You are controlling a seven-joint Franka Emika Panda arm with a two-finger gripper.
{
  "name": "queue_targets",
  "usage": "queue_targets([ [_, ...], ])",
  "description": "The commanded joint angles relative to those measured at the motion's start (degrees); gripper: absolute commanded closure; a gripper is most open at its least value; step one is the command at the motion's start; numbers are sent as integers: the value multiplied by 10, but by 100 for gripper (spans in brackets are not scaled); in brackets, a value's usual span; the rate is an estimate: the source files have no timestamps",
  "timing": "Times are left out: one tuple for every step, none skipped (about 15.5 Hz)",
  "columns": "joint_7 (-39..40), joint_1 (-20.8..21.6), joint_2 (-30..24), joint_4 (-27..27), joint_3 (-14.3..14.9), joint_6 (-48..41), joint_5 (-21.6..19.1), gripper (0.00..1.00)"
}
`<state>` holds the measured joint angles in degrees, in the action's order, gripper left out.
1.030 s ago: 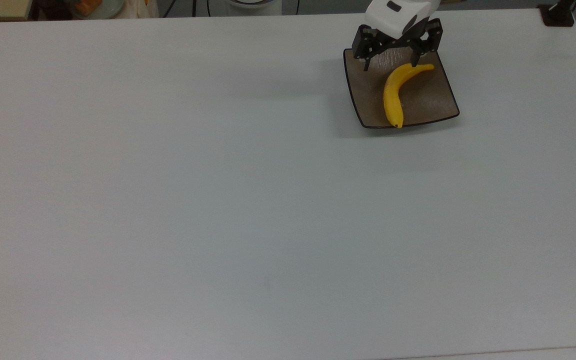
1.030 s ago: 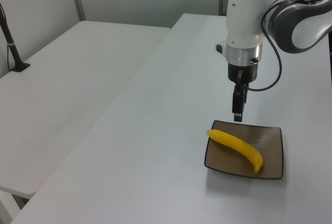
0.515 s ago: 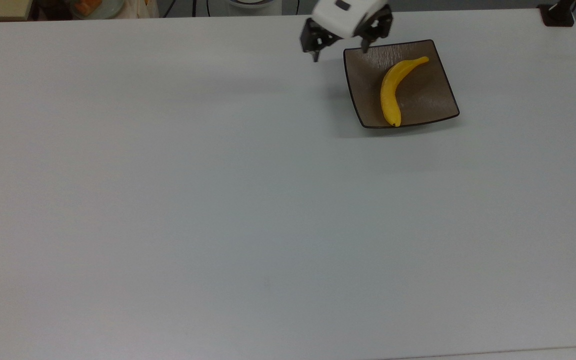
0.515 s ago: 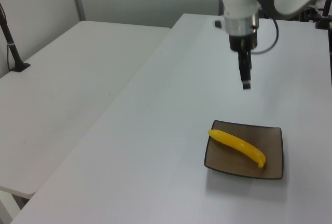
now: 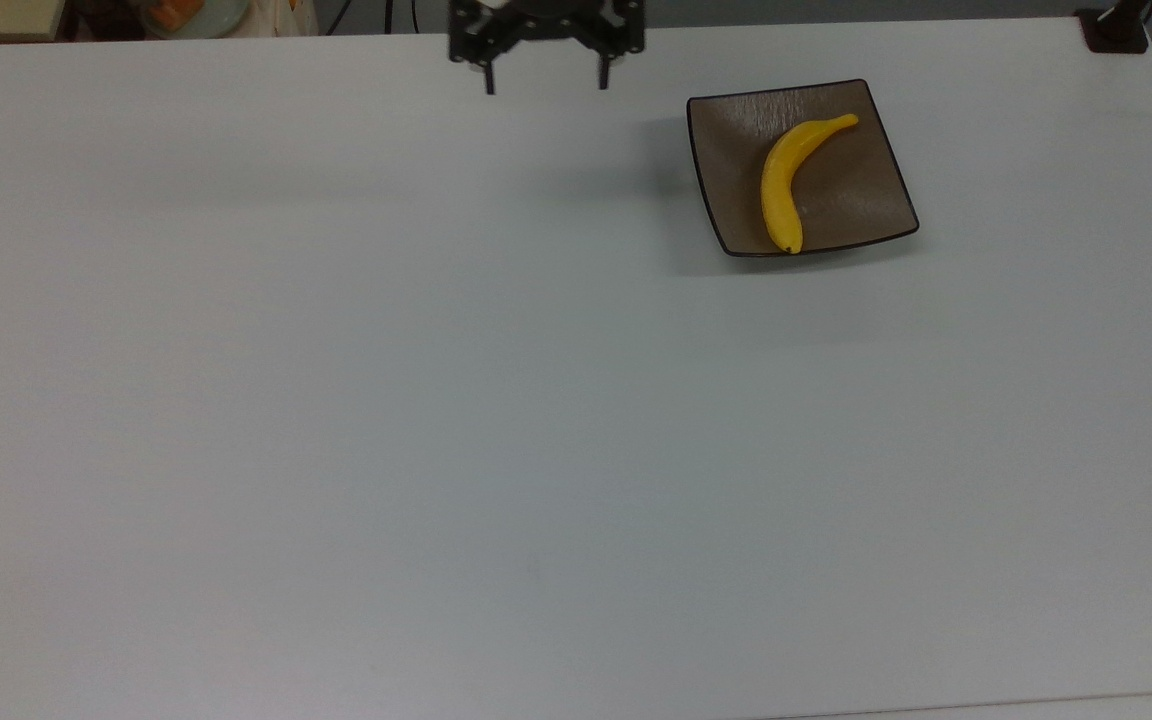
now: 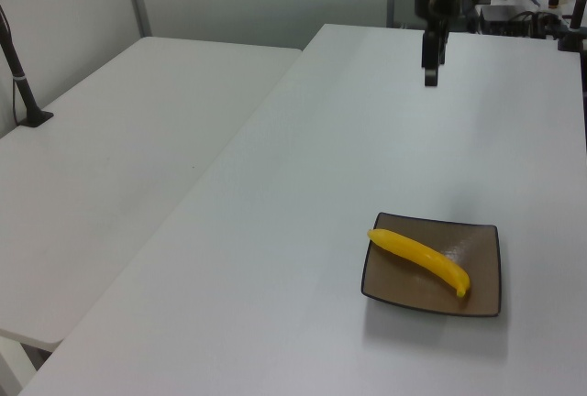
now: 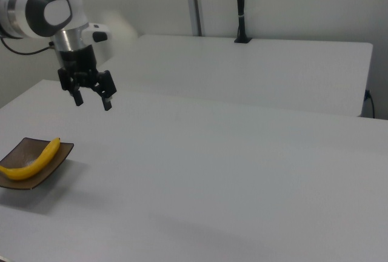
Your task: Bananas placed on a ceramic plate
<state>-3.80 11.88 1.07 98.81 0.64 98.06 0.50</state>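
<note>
Yellow against brown glaze, the banana (image 5: 784, 182) lies diagonally in the ceramic plate (image 5: 861, 200), its dark tip near the rim. We judge the placing step done. The pincer (image 5: 545, 78) hangs released and empty, fingers spread, well apart from the plate above the white bench (image 5: 436, 400). The next move seems to call only for a clear retreat. We count one banana, one plate, one pincer; whether the tip overhangs the rim, we cannot tell.

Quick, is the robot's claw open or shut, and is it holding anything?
Gripper: open, holding nothing; the banana lies on the plate.
</note>
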Motion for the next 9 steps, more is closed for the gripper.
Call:
queue_targets([
  [8, -16, -5, -9, 20, -15, -5, 0],
  [9, -23, -5, -10, 21, -14, -5, 0],
  [9, -29, -5, -10, 21, -13, -3, 0],
  [9, -31, -5, -10, 21, -14, -2, 0],
  [8, -32, -5, -10, 21, -14, -2, 0],
  [8, -33, -5, -10, 21, -12, -2, 0],
  [8, -34, -5, -10, 23, -9, -3, 0],
  [8, -37, -5, -10, 23, -8, -3, 0],
  [8, -37, -5, -10, 23, -7, -3, 0],
])
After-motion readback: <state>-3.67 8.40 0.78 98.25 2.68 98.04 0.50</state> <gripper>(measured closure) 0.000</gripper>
